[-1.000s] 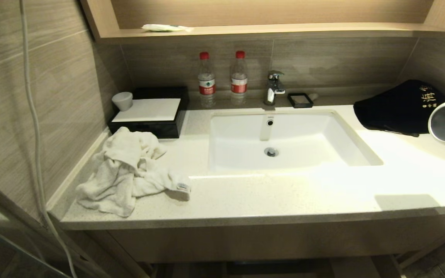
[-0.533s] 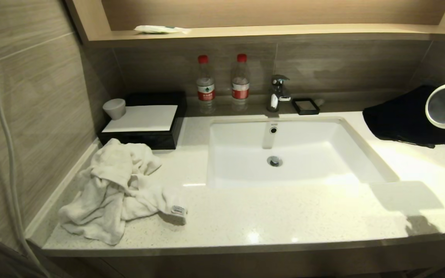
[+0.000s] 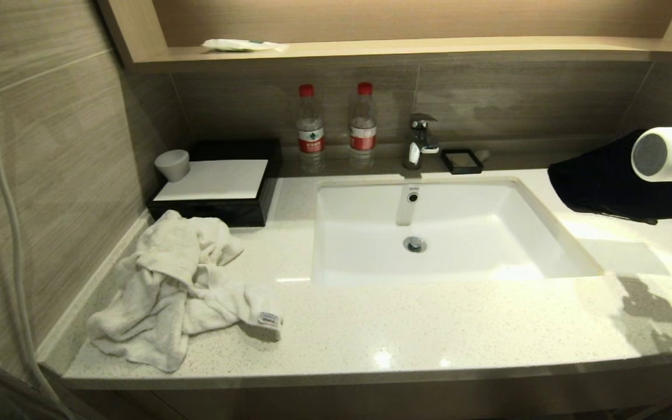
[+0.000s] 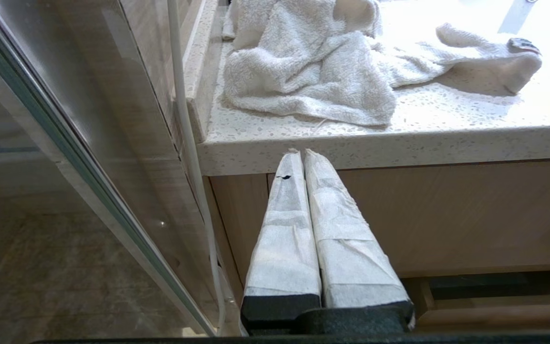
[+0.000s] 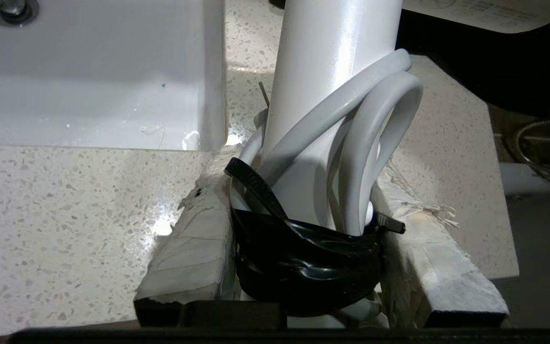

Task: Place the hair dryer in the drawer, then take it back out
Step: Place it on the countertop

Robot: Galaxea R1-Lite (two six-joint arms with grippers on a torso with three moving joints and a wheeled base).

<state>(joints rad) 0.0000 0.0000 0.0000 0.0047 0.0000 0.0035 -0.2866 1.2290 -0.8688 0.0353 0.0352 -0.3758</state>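
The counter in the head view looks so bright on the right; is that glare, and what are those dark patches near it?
Head view: strong light washes out the countertop right of the sink; the dark patches are shadows beneath the hair dryer. Right wrist view: a bright sheen streaks the dryer's handle, gripped by the right gripper.

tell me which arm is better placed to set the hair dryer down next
Right. Its tool already clamps the hair dryer over the counter; the left tool hangs shut below the counter edge.

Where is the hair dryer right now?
The hair dryer is up in the air at the head view's right edge, held by the right gripper over the counter, in front of the black bag.
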